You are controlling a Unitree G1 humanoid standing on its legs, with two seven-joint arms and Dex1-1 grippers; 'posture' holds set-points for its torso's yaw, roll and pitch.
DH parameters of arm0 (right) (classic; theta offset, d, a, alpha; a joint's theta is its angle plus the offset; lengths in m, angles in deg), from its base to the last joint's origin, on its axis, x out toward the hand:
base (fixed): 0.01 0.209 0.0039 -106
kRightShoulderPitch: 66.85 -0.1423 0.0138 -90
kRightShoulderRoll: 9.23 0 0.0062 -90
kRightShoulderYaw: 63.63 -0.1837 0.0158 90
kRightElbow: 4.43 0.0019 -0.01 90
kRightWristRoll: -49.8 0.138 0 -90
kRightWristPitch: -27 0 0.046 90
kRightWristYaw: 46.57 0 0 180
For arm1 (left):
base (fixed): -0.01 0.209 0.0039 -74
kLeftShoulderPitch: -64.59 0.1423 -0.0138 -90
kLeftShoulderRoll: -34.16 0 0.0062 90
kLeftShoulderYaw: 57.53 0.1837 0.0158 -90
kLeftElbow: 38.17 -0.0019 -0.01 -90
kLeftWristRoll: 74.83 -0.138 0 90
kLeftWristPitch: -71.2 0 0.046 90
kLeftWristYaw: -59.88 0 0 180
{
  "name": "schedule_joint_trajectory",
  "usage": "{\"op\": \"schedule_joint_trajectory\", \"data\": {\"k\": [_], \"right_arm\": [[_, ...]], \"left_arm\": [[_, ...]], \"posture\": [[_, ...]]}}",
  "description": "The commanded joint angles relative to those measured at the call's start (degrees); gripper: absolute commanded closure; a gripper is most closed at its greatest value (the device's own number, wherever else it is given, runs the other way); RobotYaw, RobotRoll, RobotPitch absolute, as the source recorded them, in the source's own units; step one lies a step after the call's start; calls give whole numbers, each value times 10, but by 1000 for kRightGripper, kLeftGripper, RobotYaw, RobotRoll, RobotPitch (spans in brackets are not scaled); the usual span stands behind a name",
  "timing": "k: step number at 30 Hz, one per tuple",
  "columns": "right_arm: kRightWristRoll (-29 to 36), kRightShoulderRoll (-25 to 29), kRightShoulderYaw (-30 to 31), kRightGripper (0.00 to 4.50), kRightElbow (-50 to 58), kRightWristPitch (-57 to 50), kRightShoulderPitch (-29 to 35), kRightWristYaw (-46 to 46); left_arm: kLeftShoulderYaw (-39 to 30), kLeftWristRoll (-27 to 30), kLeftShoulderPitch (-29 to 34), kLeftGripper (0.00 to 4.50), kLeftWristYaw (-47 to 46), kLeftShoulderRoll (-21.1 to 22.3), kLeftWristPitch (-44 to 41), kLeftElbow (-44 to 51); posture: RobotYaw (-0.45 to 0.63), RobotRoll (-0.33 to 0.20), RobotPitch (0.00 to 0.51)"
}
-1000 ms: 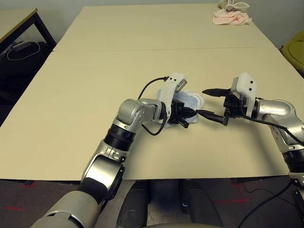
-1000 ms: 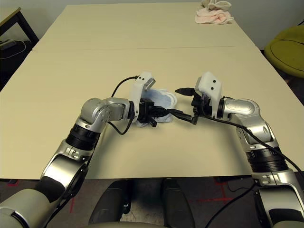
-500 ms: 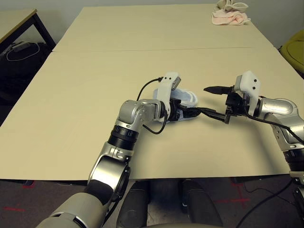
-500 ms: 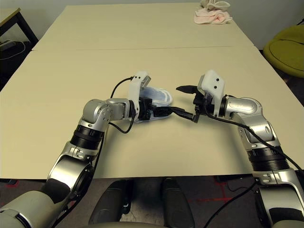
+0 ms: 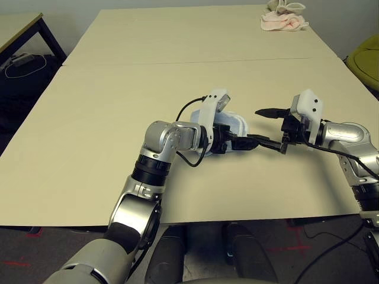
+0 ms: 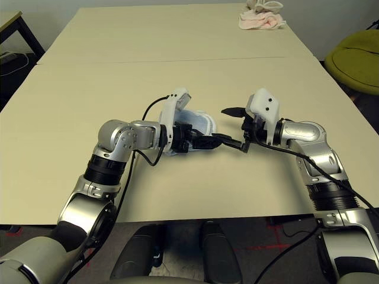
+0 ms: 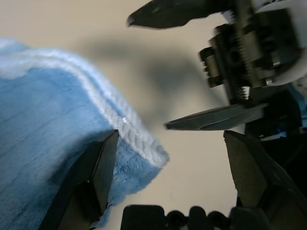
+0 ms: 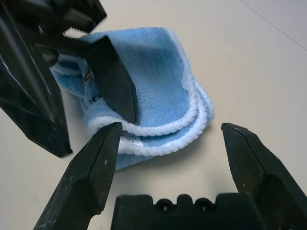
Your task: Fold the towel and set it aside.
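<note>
Towel (image 8: 153,91) lies folded into a small light-blue bundle with white piped edges, near the middle of the beige table (image 5: 106,118), under and just behind the left gripper (image 5: 237,143). Folding looks done; judging by the layers stacked over one another, the step in hand is the release, with setting the bundle aside to follow. That next move calls for a fresh grasp across all layers so the fold does not spring open. One left finger (image 8: 112,86) rests across the towel's top, the jaws spread wide and gripping nothing. Close opposite, the right gripper (image 5: 267,127) hovers beside the towel, its fingers wide open and empty, pointing toward the left one.
</note>
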Motion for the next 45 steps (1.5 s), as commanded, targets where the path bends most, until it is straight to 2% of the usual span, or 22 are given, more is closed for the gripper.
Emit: {"op": "schedule_joint_trajectory", "data": {"k": [1, 4, 8, 12, 16, 20, 23, 31, 34, 43, 44, 45], "right_arm": [[2, -5, 3, 0, -1, -2, -5, 1], [16, -10, -6, 0, 3, -15, -9, 1], [48, -11, -25, 0, 7, -44, -19, -4], [78, -1, -41, 0, 8, -72, -25, -14], [91, 1, -47, 0, 7, -70, -22, -23], [103, -8, -52, 0, 9, -65, -13, -30], [102, -8, -50, 0, 6, -54, -6, -40], [81, -9, -36, 0, -30, 2, -2, -74], [78, -11, -36, 578, -42, 10, -7, -81], [67, -12, -33, 4043, -63, 29, -16, -102], [67, -13, -33, 4392, -62, 30, -15, -103], [67, -13, -32, 4487, -62, 31, -14, -103]], "left_arm": [[-11, 22, -8, 33, 21, 13, 8, 33], [-16, 29, -9, 33, 48, 36, 43, 50], [1, 12, -3, 33, 106, 100, 117, 56], [41, -42, 18, 33, 187, 182, 253, 40], [48, -96, 38, 33, 231, 234, 381, 0], [58, -141, 67, 33, 270, 267, 493, -29], [52, -147, 90, 33, 295, 274, 541, -39], [12, -110, 137, 33, 321, 257, 556, -46], [6, -110, 142, 0, 313, 252, 553, -40], [-1, -107, 152, 0, 313, 250, 561, -31], [2, -107, 154, 0, 315, 249, 563, -28], [4, -108, 156, 0, 316, 249, 564, -27]], "posture": [[81, 0, 118], [80, 0, 116], [81, 0, 116], [84, 0, 118], [87, 0, 119], [90, 0, 120], [93, 0, 119], [95, 0, 117], [101, 0, 117], [105, 0, 120], [103, 0, 122], [102, 0, 125]]}}
